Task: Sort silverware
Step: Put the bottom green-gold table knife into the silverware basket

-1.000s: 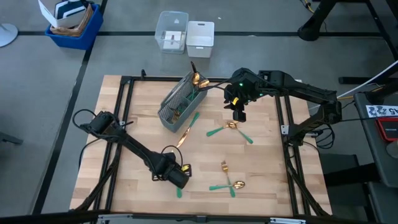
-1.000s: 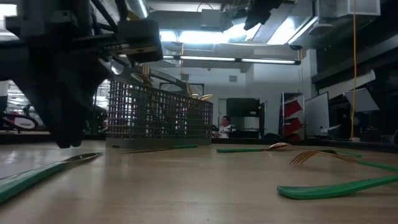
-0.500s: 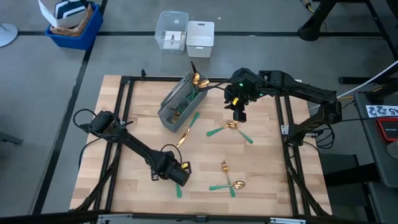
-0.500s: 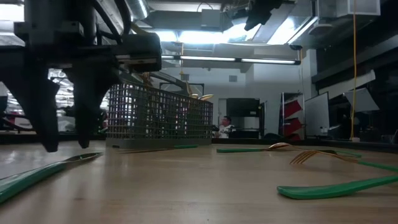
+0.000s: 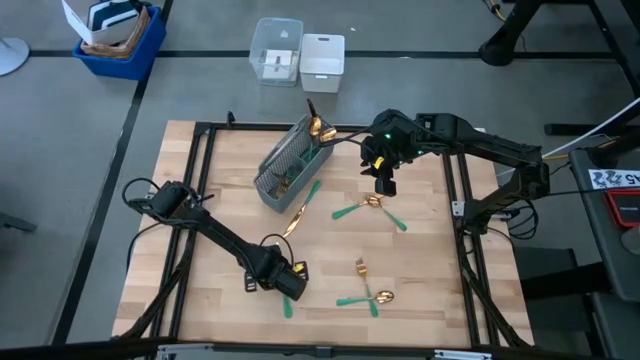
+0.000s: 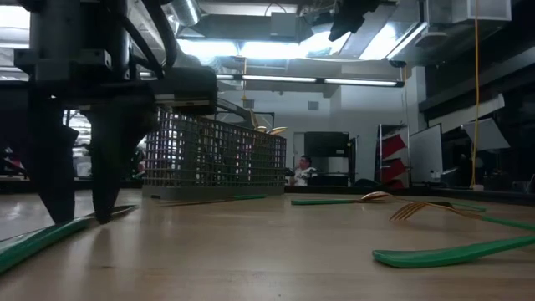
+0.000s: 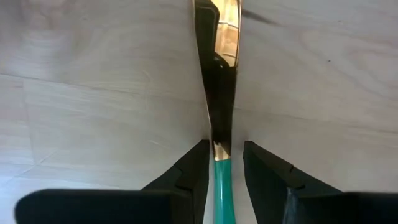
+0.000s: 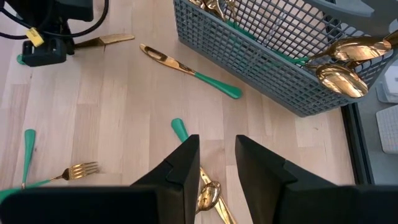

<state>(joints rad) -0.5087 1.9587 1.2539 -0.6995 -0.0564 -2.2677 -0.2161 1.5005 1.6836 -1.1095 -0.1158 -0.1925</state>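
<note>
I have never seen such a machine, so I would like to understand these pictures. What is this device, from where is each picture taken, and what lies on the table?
It is a robot with two dark arms at a wooden table; each arm ends in a two-finger hand. One picture looks straight down, one looks level across the tabletop, and two come from cameras on the wrists.

On the table stands a grey mesh caddy with some gold cutlery already inside. Loose pieces with green handles lie around it: a knife beside the caddy, a spoon, a fork.

The left hand is down at the table's near edge, its open fingers on either side of another knife, not yet closed on it. The right hand hangs open above the spoon and holds nothing.
</note>
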